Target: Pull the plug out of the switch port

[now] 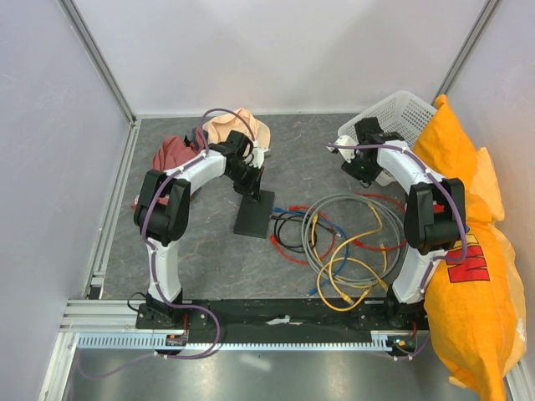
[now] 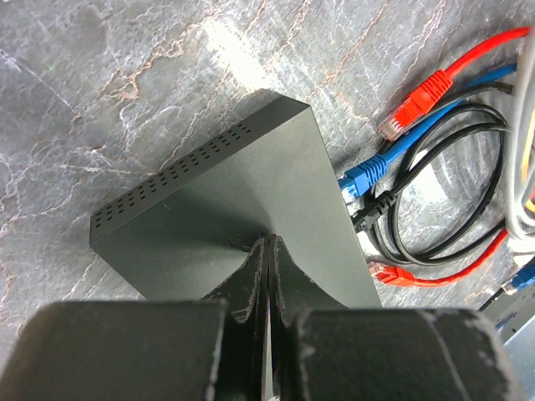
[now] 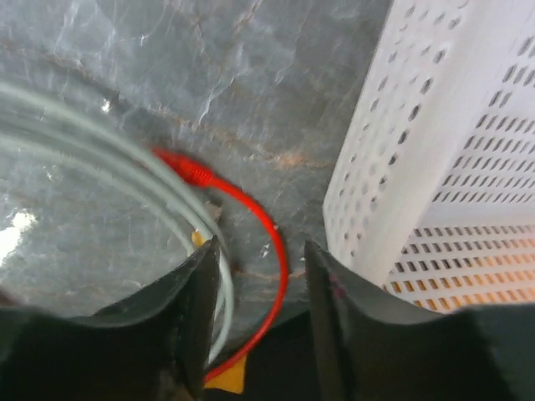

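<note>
Your flat matte black switch box [image 2: 209, 209] lies on the grey marbled table [image 2: 100, 75], pinned from above by the left gripper [image 2: 267, 251], clenched on nothing, likely to brace it. The right gripper [image 3: 259, 267] hangs released and empty beside the white perforated basket [image 3: 435, 125]. The blue cable plug [image 2: 365, 175] seems seated in the switch's edge; its port is hidden.

Switch [image 2: 217, 200] port side crowded w/ cables [image 2: 372, 171] (red, blue, black); vent side bare tabletop [image 2: 100, 100], approach free.
</note>
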You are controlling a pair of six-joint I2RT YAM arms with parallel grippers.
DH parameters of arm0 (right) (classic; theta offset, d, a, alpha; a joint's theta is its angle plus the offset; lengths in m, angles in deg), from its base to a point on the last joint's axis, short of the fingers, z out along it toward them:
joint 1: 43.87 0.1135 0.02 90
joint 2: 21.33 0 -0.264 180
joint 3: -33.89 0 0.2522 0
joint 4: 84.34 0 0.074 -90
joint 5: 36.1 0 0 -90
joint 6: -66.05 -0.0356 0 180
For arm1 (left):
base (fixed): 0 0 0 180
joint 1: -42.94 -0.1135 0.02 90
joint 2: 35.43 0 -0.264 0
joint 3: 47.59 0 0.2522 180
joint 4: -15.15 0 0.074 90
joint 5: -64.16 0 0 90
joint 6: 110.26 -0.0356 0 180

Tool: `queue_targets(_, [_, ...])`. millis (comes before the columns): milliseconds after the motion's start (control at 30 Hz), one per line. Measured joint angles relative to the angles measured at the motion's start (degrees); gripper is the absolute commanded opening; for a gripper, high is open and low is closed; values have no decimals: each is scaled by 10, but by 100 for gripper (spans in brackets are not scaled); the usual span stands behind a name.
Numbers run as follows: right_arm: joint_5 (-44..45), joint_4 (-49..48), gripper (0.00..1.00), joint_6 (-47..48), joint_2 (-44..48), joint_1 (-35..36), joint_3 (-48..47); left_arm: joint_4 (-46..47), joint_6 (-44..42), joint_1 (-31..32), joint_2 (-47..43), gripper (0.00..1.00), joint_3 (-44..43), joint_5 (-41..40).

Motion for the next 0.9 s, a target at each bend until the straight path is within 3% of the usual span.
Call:
queue_targets(33, [-2, 0, 77, -5, -3, 1, -6, -1, 0, 0, 1, 2, -2, 1])
queue_targets(67, [-7, 1, 98, -16, -5, 2, -13, -1, 0, 0, 2, 2, -3, 2])
queue_targets(233, [-123, 8, 98, -63, -5, 4, -83, -3, 0, 0, 5, 2, -7, 9])
queue_targets(433, [-351, -45, 98, -177, -14, 11, -165, -5, 0, 0, 9, 2, -13, 14])
queue_targets(567, [-485, -87, 98, -247, -73, 39, -206, -6, 1, 0, 9, 2, -14, 14])
queue_targets(733, [-592, -99, 93, -307, -163, 92, -193, -5, 5, 1, 3, 2, -12, 14])
queue_targets(900, [-638, -103, 91, -344, -220, 111, -163, -3, 15, -2, -34, 2, 16, 28])
